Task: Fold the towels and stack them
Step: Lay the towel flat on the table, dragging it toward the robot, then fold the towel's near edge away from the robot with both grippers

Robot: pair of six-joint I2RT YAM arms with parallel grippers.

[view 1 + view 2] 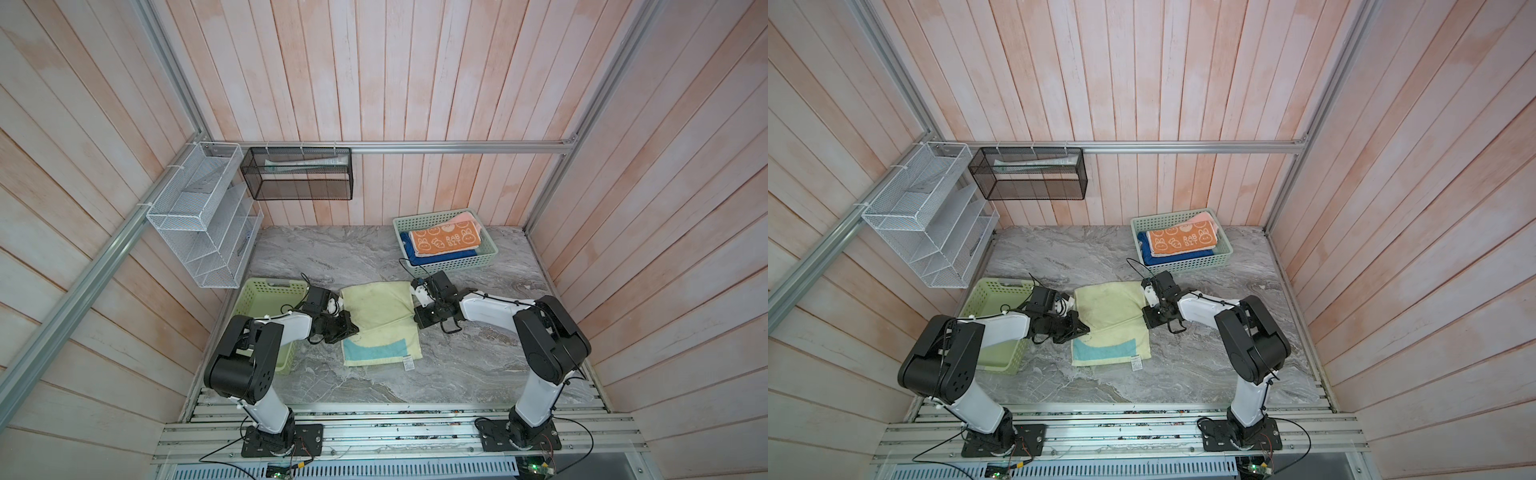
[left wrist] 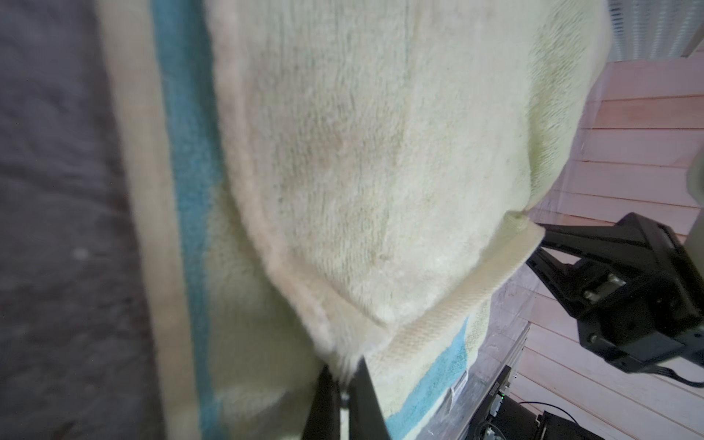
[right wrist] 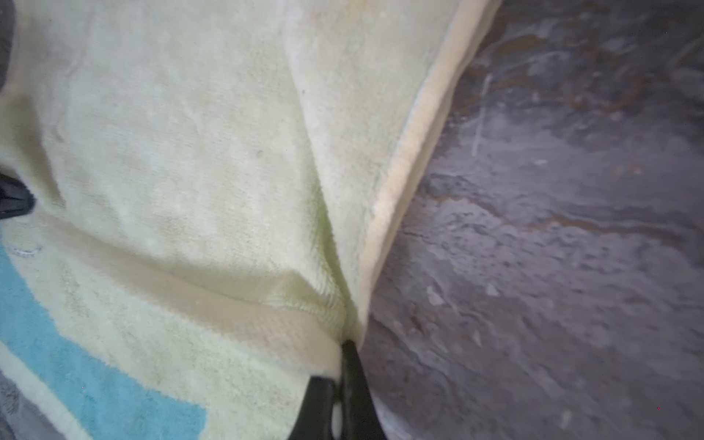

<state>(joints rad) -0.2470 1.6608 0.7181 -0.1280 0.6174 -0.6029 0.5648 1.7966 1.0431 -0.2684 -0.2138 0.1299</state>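
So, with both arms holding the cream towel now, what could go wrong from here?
The jaws of each arm pinch only a thin hem corner of the teal-and-cream towel; one may slip, dropping the flap crooked. The flap's edge sags between the two grips, so the fold could land uneven.

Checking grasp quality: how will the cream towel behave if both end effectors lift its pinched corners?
Likely floppy: the cream towel sags between the left end effector and right end effector. Probably light, being thin terry. Slipping seems possible; both pinch only a thin hem corner.
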